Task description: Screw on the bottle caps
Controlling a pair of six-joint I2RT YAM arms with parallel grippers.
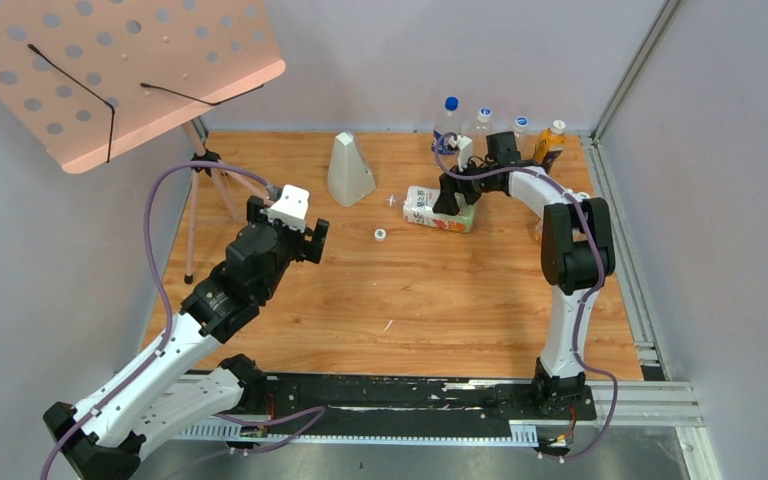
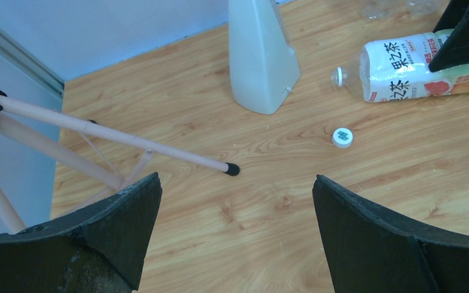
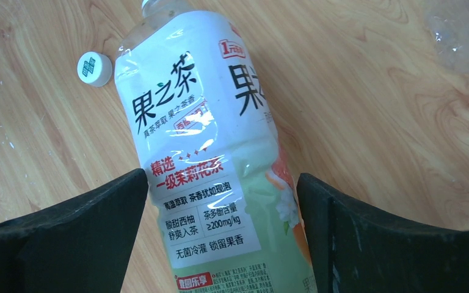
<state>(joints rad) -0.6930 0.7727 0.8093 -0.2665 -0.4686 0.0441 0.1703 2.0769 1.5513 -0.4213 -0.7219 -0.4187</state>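
Note:
A large clear bottle [image 1: 430, 212] [image 2: 412, 67] [image 3: 207, 152] with a green, white and orange label lies on its side on the wooden table, its open neck pointing left. One small white cap [image 1: 380, 235] [image 2: 342, 137] [image 3: 94, 68] lies flat on the wood, just in front of the neck. My right gripper [image 1: 452, 200] [image 3: 221, 177] is down over the bottle's body, a finger close along each side and the jaws wide. My left gripper [image 1: 312, 240] [image 2: 237, 183] hovers open and empty, left of the cap.
A pale cone-shaped block [image 1: 349, 170] [image 2: 261, 55] stands behind the cap. A pink music stand [image 1: 110, 70] fills the back left, its legs [image 2: 116, 137] reaching onto the table. Several upright bottles [image 1: 500, 125] line the back wall. Crinkled clear plastic [image 3: 464, 30] lies by the right gripper.

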